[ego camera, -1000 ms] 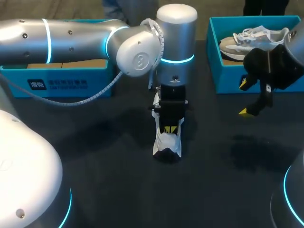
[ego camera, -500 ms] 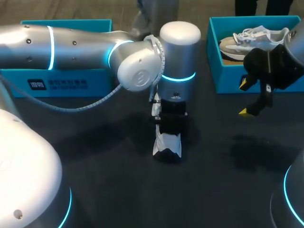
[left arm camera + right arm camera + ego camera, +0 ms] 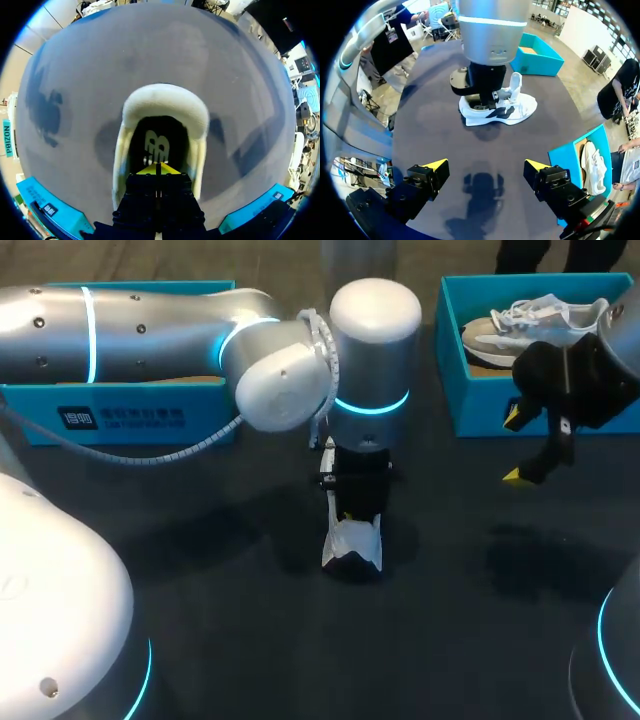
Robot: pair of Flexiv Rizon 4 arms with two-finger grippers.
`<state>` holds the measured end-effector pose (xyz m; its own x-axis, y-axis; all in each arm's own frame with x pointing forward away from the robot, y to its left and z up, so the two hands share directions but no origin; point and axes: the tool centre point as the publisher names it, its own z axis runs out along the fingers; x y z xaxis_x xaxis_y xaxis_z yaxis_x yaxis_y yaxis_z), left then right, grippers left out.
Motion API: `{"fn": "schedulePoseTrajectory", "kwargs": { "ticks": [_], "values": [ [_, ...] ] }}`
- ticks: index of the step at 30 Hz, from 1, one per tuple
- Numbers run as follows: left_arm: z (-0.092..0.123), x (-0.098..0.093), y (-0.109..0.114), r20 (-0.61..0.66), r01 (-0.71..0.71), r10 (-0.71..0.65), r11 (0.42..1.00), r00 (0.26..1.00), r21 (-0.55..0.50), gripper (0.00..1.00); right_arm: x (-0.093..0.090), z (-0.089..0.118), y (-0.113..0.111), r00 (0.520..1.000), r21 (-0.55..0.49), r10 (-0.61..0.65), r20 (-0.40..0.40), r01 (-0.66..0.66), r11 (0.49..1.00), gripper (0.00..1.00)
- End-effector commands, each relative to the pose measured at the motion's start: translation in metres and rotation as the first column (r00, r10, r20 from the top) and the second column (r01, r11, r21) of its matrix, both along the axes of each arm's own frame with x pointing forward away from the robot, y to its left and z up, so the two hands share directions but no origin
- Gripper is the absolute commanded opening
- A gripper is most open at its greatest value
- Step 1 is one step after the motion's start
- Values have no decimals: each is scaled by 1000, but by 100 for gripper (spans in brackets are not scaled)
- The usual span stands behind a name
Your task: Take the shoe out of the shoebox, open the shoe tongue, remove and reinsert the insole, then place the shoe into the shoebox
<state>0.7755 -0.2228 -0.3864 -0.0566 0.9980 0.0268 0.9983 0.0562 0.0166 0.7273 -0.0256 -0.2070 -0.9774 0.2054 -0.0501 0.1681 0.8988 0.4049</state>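
Note:
A white shoe (image 3: 352, 543) stands on the dark table near the middle, its heel toward me. My left gripper (image 3: 350, 518) comes straight down into it. In the left wrist view the yellow tips of the left gripper (image 3: 157, 169) are pressed together, shut, inside the shoe's padded collar (image 3: 165, 100), just above the dark insole (image 3: 155, 140) lying flat inside. I see nothing pinched between them. My right gripper (image 3: 525, 447) hangs open in front of the teal shoebox (image 3: 452, 360). In its own view the right gripper (image 3: 485, 167) is wide apart, well short of the shoe (image 3: 502, 109).
A second pale shoe (image 3: 530, 318) lies in the shoebox at the back right. Another teal box (image 3: 130, 412) stands at the back left, partly behind my left arm (image 3: 150, 330). Bare dark table lies between the shoe and my right gripper.
My left wrist shifted slightly over the shoe and sank a little, so less of its yellow tips shows. The right arm and the shoe have kept still.

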Motion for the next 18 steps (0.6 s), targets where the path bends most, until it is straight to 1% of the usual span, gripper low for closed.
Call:
{"fn": "schedulePoseTrajectory", "kwargs": {
  "ticks": [1,4,7,9,15,18],
  "values": [
    [-11,-6,-2,79,-15,14,1000,997,7,0,-1,-1,0,1000,-2,-2,1,2,1000,100],
    [-15,-7,-4,118,-16,13,999,993,27,0,-1,-1,0,1000,-2,-2,1,2,1000,100],
    [-14,-7,-2,123,-4,-2,999,992,47,0,-1,-1,0,1000,-2,-2,1,2,1000,100],
    [-5,-5,1,140,0,-6,999,990,40,0,-1,-1,0,1000,-2,-2,1,2,1000,100],
    [30,8,7,287,-22,-1,997,958,75,0,-1,-1,0,1000,-2,-2,1,2,1000,100],
    [43,14,8,318,-34,9,997,948,71,0,-1,-1,0,1000,-2,-2,1,2,1000,100]
  ]
}}
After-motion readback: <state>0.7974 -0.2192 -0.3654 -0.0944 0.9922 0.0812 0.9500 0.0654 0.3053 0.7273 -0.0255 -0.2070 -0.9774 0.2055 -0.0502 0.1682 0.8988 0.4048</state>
